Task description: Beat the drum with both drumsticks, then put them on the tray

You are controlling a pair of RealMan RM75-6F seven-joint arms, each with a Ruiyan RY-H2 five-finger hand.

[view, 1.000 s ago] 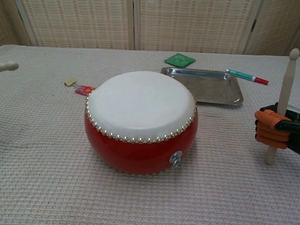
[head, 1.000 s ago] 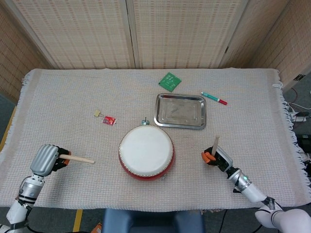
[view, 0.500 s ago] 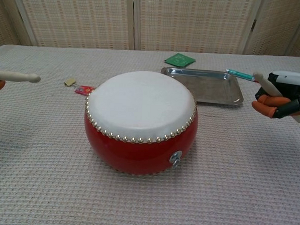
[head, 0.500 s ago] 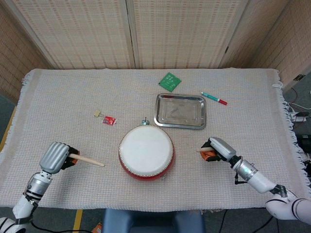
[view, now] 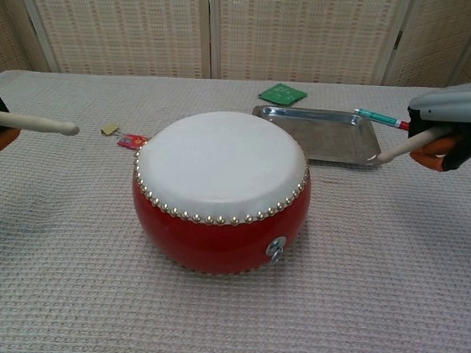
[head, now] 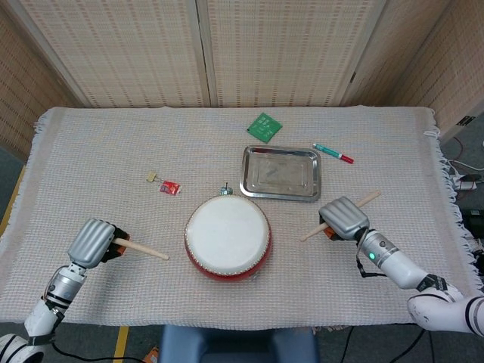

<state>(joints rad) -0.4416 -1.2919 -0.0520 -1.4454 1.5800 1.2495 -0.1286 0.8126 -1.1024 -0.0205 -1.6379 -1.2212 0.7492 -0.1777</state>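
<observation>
- Since half a second ago I have swung the right drumstick [head: 338, 217] down from its steeper tilt; its tip now points at the drum [head: 228, 237].
- My right hand [head: 345, 218] grips that stick, just right of the drum.
- My left hand [head: 92, 243] holds the left drumstick [head: 141, 248], tip short of the drum.
- The tray [head: 280, 173] lies behind the drum.
</observation>
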